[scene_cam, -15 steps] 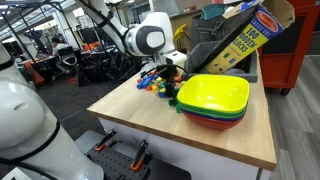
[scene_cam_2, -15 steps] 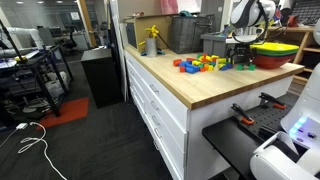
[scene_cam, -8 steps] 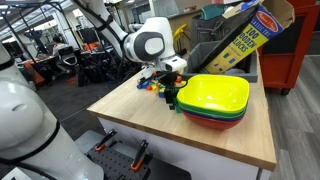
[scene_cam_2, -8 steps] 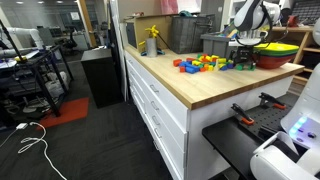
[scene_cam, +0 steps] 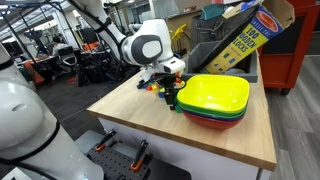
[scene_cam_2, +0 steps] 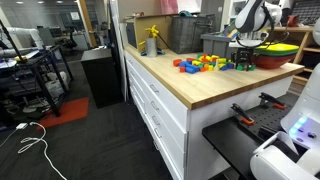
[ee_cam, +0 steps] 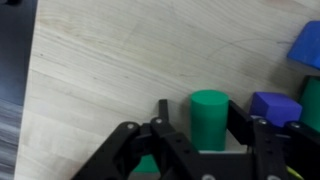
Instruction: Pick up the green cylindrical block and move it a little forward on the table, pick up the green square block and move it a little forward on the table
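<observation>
In the wrist view a green cylindrical block (ee_cam: 208, 120) stands upright on the pale wood table (ee_cam: 120, 60), between my gripper's (ee_cam: 198, 115) two black fingers. The right finger touches its side. A strip of table shows between the left finger (ee_cam: 161, 112) and the block, so the jaws are open around it. A green piece (ee_cam: 149, 165), perhaps the green square block, shows under the gripper body at the lower left. In both exterior views the gripper (scene_cam: 170, 96) (scene_cam_2: 243, 62) is down at the table beside the pile of coloured blocks (scene_cam: 152, 82) (scene_cam_2: 200, 63).
Blue blocks (ee_cam: 272, 105) (ee_cam: 305, 45) and another green piece (ee_cam: 312, 100) lie just right of the cylinder. A stack of yellow, green and red bowls (scene_cam: 215, 100) (scene_cam_2: 275, 50) stands close beside the gripper. A toy box (scene_cam: 240, 40), a grey bin (scene_cam_2: 215, 44) and a yellow toy in a silver can (scene_cam_2: 152, 40) stand behind.
The gripper has come down from above the blocks to table level, mostly in the first half second, and now stands around the green cylinder.
</observation>
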